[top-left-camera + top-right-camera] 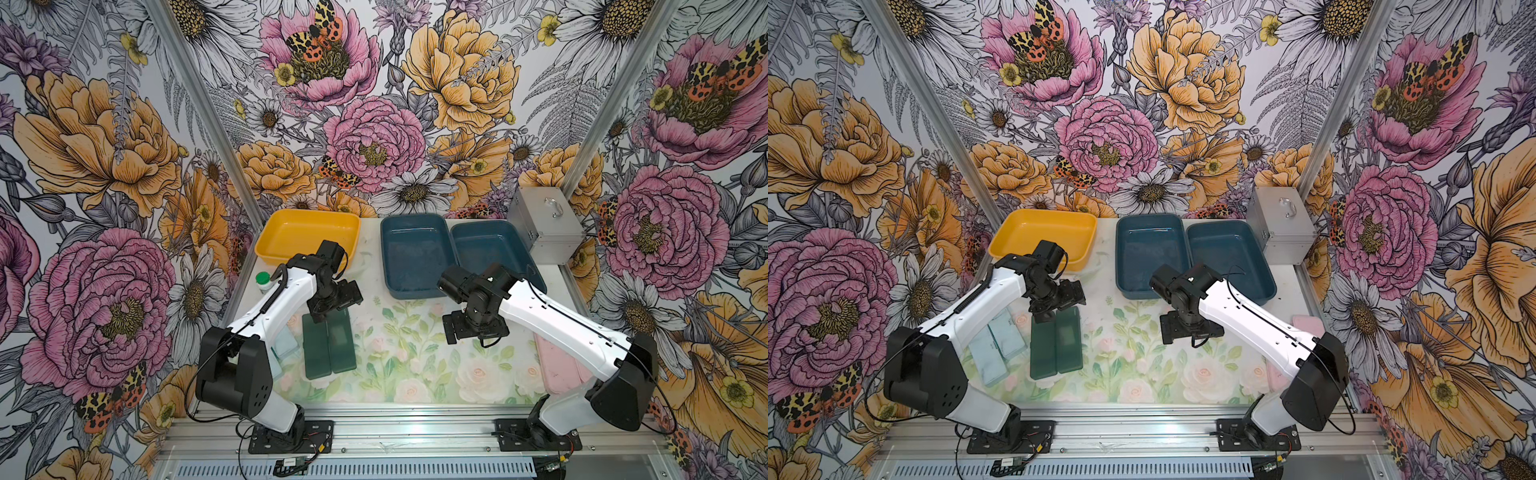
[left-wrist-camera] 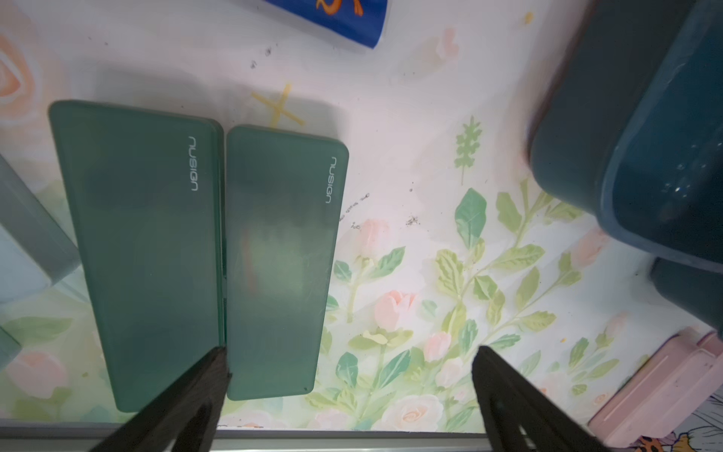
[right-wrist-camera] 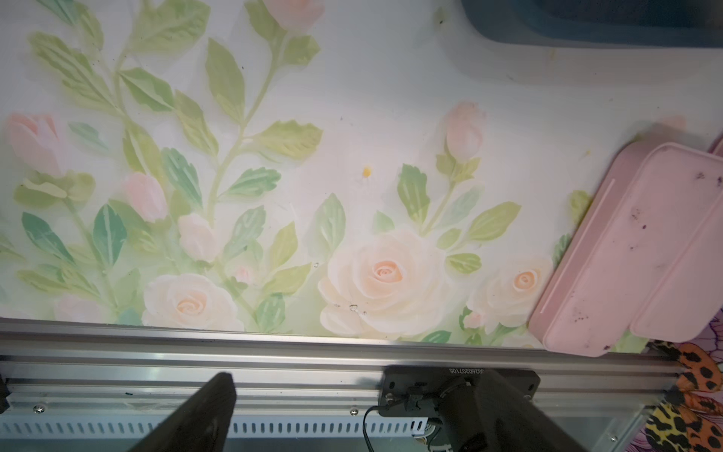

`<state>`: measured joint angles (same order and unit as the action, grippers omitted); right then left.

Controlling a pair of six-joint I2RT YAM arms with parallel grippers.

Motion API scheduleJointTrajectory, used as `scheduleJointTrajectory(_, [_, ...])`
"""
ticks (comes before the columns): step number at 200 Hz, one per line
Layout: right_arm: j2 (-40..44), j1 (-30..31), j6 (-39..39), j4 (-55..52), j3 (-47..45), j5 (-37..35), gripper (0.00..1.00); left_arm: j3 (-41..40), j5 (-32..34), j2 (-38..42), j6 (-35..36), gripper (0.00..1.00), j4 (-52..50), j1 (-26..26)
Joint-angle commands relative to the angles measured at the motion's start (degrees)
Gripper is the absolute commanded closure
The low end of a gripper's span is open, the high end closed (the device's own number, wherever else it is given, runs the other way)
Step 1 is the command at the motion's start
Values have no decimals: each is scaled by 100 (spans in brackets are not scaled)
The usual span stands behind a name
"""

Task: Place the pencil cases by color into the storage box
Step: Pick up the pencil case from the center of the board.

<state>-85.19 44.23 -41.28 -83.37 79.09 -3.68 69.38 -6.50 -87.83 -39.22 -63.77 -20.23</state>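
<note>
Yellow bin [image 1: 299,232], 2 teal bins [image 1: 415,253]; cases [image 1: 328,349] outside.

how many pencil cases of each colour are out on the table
dark green cases: 2
pale blue cases: 2
pink cases: 2, partly hidden under the right arm
total: 6

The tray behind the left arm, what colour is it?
The tray is plain yellow all over; it shows best in a top view.
</note>
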Motion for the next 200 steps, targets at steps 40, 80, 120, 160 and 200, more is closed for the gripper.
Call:
scheduleJointTrajectory(40, [261,92,367,740,-291,289,1,-570,780,26,-614,1,411,-515])
scheduleJointTrajectory(80, [270,86,519,936,-530,381,1,-750,782,-24,-425,1,652,-517])
scheduleJointTrajectory(120, [128,92,597,1120,-513,404,1,-1263,657,197,-389,1,1054,-484])
scheduleJointTrajectory(160, [-45,90,618,1245,-427,465,1,-1839,693,644,-380,1,1264,-470])
scheduleJointTrajectory(200, [-209,80,630,1297,-336,490,1,-2185,582,779,-223,1,1409,-342])
